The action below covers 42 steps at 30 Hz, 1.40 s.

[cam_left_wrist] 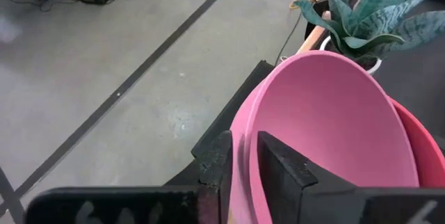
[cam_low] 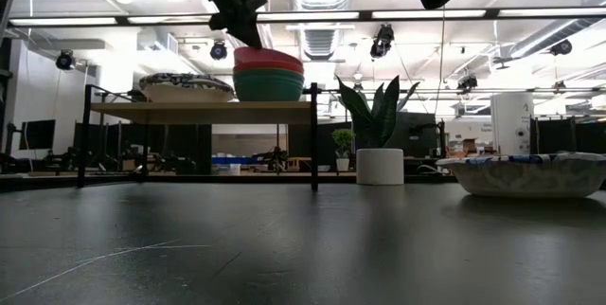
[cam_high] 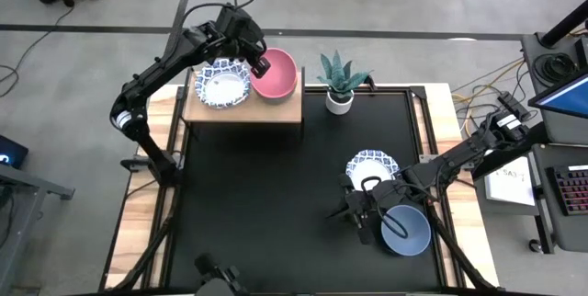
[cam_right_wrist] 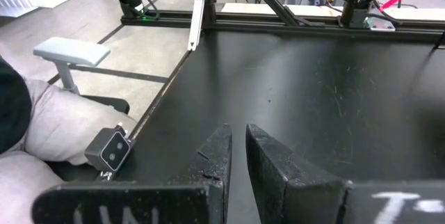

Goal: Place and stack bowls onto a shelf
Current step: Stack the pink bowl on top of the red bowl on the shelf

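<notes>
At the upper left of the high view, the shelf [cam_high: 241,110] is seen carrying a patterned bowl [cam_high: 223,85] beside a stack topped by the pink bowl [cam_high: 275,75], whose rim is pinched between the left gripper's [cam_high: 260,60] fingers [cam_left_wrist: 281,165]. At lower right, the right gripper [cam_high: 365,213], holding nothing, jaws nearly closed, is seen beside the grey-blue bowl [cam_high: 406,229], below another patterned bowl [cam_high: 372,165].

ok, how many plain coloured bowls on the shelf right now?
3 visible, nested in one stack on the shelf beside the patterned bowl: pink bowl on top, pinched at its rim by the left gripper, red bowl under it, green bowl lowest. Others may be hidden.
</notes>
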Motion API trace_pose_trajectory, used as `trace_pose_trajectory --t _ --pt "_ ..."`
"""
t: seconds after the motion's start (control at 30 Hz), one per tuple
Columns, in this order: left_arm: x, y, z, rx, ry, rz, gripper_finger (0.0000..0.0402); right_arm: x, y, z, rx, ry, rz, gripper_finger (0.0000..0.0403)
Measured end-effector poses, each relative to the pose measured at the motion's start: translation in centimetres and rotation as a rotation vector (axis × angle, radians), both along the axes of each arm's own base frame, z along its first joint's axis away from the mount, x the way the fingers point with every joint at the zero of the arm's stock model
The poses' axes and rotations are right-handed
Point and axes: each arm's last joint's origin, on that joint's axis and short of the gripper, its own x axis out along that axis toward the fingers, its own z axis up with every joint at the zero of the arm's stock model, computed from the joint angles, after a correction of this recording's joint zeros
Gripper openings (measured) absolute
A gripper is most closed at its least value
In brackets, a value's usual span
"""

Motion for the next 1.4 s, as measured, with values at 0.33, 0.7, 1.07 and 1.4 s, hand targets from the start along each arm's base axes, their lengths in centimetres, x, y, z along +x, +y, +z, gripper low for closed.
trace_pose_trajectory --t 0.33,0.7,1.07,1.4 --pt "-3.3 -3.3 4.8 0.037 -0.081 -0.056 0.007 0.6 -1.6 0.3 -0.033 -0.035 -0.285 0.0033" --pt "-7.0 -12.5 3.4 0.047 -0.345 -0.386 0.0064 4.2 -10.8 5.9 -0.114 -0.097 -0.596 0.0033" --pt "-10.3 -15.8 -2.3 0.15 -0.52 -0.448 0.006 7.9 -21.0 10.4 -0.288 -0.169 -0.794 0.0033" --pt "-11.1 -16.2 -7.1 0.156 -0.627 -0.428 0.006 13.1 -29.7 11.3 -0.355 -0.203 -0.796 0.0034"
